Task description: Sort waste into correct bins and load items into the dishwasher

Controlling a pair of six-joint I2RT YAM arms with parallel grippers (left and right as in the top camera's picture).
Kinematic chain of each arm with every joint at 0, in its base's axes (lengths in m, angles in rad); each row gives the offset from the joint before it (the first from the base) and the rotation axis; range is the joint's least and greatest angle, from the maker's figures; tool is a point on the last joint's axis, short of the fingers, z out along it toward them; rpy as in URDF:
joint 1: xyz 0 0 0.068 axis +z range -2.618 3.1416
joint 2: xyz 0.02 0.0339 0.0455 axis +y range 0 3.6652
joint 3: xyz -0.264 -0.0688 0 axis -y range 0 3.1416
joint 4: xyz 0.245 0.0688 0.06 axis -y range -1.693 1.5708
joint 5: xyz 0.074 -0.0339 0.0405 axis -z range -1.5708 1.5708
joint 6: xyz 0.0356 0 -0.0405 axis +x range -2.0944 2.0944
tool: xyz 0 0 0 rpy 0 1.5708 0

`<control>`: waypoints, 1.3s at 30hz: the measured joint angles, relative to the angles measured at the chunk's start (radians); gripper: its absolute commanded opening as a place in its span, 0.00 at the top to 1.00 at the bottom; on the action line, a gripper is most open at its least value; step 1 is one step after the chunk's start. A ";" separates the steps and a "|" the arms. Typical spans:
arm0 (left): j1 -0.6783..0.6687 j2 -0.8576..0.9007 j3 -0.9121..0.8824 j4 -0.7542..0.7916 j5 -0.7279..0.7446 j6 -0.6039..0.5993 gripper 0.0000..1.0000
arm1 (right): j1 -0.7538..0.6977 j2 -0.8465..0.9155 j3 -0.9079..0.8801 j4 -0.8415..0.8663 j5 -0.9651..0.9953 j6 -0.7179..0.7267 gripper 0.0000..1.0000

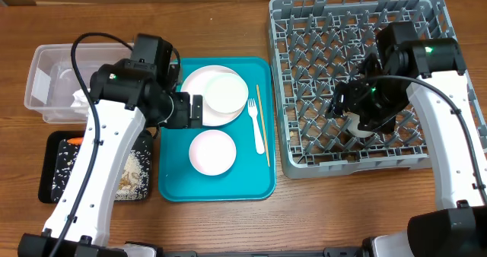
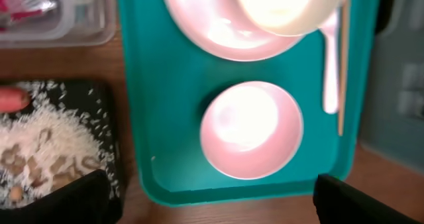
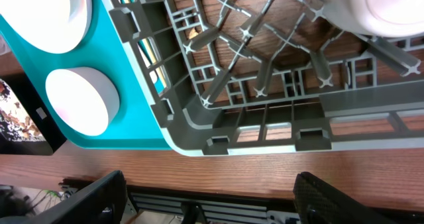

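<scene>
Left gripper (image 2: 211,184) wide open, empty | pink bowl (image 2: 252,129) just ahead | looks light, stiff, slick; pinch the rim, I'd guess

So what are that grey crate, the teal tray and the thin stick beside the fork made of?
The grey crate looks like matte moulded plastic: one even colour, lattice and pegs in one piece. The teal tray seems plastic too, smooth with a rounded rim. The thin stick looks like pale bare wood, though it's too thin to be sure.
</scene>
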 measured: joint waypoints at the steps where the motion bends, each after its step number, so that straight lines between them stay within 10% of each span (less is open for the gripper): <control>1: 0.000 0.000 -0.019 0.002 -0.013 -0.014 0.00 | 0.000 0.000 0.000 0.001 0.000 -0.001 0.16; 11: 0.000 0.002 -0.334 0.132 -0.012 -0.070 0.10 | 0.000 0.000 0.000 0.012 0.002 -0.003 0.16; 22: 0.000 0.002 -0.368 0.214 0.013 -0.086 0.77 | 0.000 0.000 0.000 0.026 0.003 -0.003 0.16; 31: -0.016 0.002 -0.438 0.304 0.036 -0.085 0.64 | 0.000 0.000 0.000 0.031 0.003 -0.003 0.16; 34: -0.039 0.002 -0.455 0.324 0.047 -0.091 0.82 | 0.000 0.000 0.000 0.033 0.003 -0.003 0.16; 39: -0.065 0.002 -0.458 0.341 0.057 -0.087 0.79 | 0.000 0.000 0.000 0.032 0.003 -0.003 0.16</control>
